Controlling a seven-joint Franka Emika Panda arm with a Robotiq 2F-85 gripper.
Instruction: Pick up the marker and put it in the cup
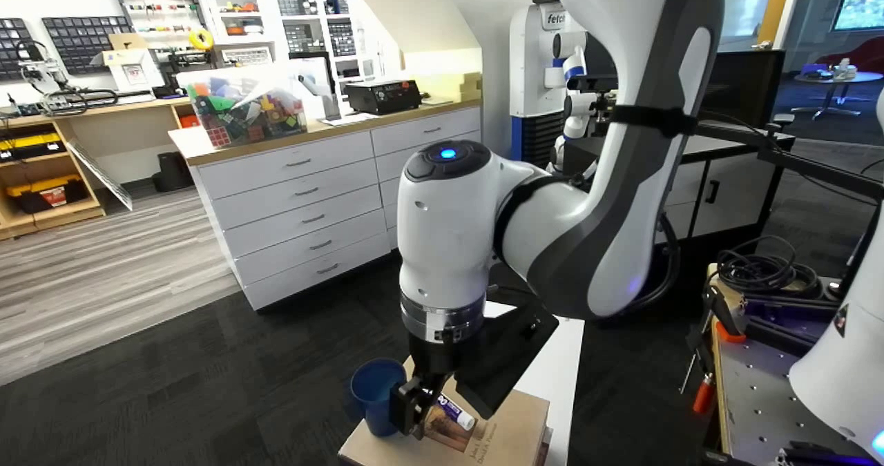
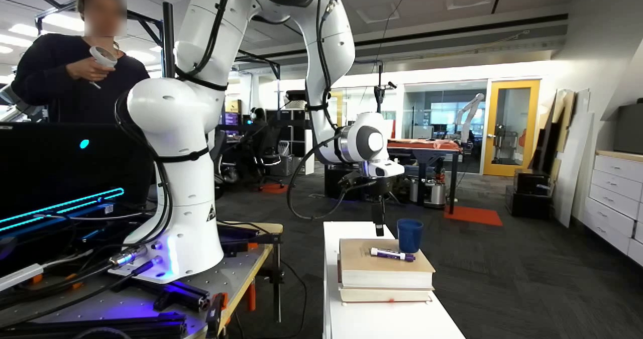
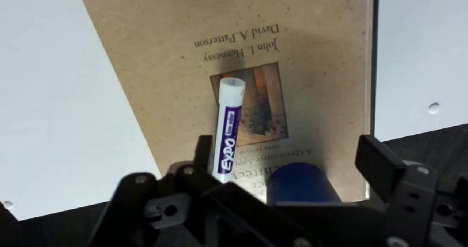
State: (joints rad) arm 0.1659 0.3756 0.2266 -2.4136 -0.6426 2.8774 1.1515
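Note:
The marker, white with a purple label, lies on the top book in both exterior views [image 1: 452,411] [image 2: 392,254]. In the wrist view the marker [image 3: 228,133] lies beside the left finger, its lower end hidden behind the gripper. The blue cup stands upright on the same book in both exterior views [image 1: 378,390] [image 2: 410,236]. In the wrist view the cup [image 3: 301,184] shows at the bottom, partly hidden by the gripper. My gripper [image 3: 290,152] is open, fingers wide apart, holding nothing. In an exterior view the gripper [image 2: 379,223] hangs above the books, close to the cup.
A stack of two tan books [image 2: 384,278] lies on a white table [image 2: 422,324]. The book edge [image 3: 372,75] shows in the wrist view. A white drawer cabinet [image 1: 297,197] stands behind. A person [image 2: 95,58] stands behind the robot base.

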